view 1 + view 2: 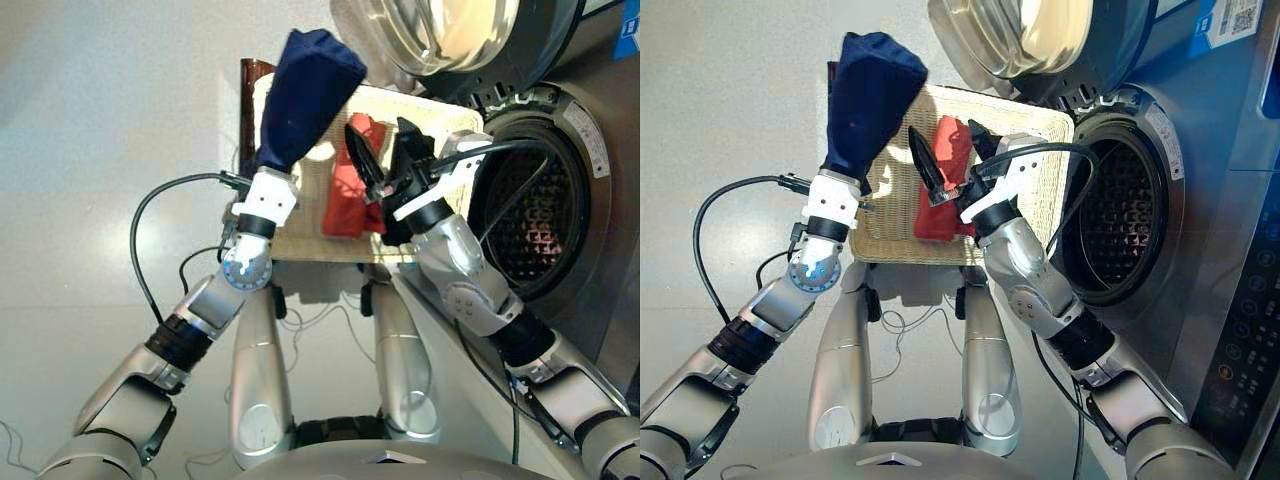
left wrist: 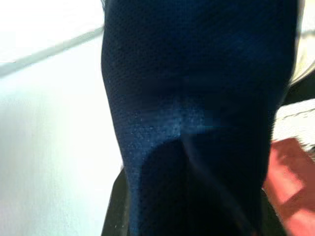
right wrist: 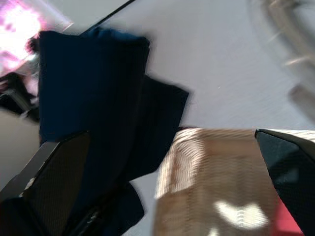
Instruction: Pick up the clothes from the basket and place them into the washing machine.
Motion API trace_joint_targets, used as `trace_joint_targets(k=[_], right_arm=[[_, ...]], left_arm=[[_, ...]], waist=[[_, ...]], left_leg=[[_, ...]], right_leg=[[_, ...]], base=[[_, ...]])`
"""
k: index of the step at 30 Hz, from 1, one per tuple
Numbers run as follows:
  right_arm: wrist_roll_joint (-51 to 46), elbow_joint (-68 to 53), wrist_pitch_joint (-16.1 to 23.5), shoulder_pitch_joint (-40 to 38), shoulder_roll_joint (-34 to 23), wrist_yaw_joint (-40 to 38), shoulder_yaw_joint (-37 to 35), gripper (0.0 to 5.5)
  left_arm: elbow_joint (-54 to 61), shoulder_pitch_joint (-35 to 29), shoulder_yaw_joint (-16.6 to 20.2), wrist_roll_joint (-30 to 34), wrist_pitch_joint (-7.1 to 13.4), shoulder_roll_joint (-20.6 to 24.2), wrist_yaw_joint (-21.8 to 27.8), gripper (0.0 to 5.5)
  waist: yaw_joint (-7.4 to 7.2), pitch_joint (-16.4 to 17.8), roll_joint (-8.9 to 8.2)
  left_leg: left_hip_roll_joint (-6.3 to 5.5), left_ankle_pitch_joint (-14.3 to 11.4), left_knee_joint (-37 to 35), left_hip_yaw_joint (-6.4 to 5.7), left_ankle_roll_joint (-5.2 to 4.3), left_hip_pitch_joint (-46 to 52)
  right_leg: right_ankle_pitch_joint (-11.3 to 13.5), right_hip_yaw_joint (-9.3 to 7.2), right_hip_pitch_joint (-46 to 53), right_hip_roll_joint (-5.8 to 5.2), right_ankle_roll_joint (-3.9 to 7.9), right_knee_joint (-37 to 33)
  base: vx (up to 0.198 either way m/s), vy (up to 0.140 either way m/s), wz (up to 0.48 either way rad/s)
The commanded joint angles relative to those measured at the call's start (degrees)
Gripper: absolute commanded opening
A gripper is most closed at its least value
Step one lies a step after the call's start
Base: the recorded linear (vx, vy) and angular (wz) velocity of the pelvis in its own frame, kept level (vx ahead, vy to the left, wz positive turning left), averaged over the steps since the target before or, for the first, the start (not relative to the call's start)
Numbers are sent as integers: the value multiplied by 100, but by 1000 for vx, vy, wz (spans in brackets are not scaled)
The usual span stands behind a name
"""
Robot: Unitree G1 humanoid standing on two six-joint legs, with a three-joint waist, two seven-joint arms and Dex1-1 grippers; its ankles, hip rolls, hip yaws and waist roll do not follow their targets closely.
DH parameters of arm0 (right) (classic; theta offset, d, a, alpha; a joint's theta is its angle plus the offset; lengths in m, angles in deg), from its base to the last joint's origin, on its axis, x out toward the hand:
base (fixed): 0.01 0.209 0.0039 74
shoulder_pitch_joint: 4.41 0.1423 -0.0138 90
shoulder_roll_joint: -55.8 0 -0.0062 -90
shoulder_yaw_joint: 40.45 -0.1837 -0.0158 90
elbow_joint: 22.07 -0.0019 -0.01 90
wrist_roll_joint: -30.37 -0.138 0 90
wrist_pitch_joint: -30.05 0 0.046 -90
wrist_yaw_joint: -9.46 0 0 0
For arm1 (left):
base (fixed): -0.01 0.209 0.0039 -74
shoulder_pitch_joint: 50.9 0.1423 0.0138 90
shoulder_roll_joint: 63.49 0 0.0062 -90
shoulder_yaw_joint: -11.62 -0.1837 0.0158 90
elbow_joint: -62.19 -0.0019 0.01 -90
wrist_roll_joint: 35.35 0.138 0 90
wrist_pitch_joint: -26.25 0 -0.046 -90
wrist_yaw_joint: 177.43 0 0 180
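Observation:
My left gripper (image 1: 274, 162) is shut on the navy blue cloth (image 1: 305, 95), which it holds raised over the left end of the cream wicker basket (image 1: 300, 236); the cloth hides its fingers and fills the left wrist view (image 2: 197, 123). A red-orange cloth (image 1: 348, 195) lies in the basket. Just above that cloth my right gripper (image 1: 378, 128) stands open, holding nothing. To the right is the dark grey washing machine, its drum opening (image 1: 530, 220) uncovered and its round door (image 1: 460, 30) swung open above the basket's far right corner.
A dark brown object (image 1: 250, 80) stands behind the basket's far left corner. A black cable (image 1: 150, 220) loops out beside my left forearm. The washer's control panel (image 1: 1250, 340) runs down the right edge. Pale floor lies to the left.

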Motion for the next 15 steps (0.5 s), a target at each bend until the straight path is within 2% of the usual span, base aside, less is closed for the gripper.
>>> trace_joint_targets(k=[1,7,15], right_arm=[[-108,-747,269,380,-174,254,-98,550],[-42,-799,225,871,-13,312,253,550],[42,-613,257,1202,192,240,419,550]], left_arm=[[754,-349,-338,555,500,6,0,0],[637,-571,-651,865,540,37,-9,0],[840,-712,-722,952,597,116,-82,0]], waist=[[-36,-62,180],[-4,-62,244],[17,-62,305]], left_leg=[[-26,-494,252,103,-228,225],[1,-504,295,124,-244,169],[8,-447,304,126,-261,43]], right_leg=[[55,3,-198,-66,78,-78],[22,14,-258,-69,71,-25],[61,-32,-388,-95,55,-11]], base=[[0,0,0],[0,0,0],[0,0,0]])
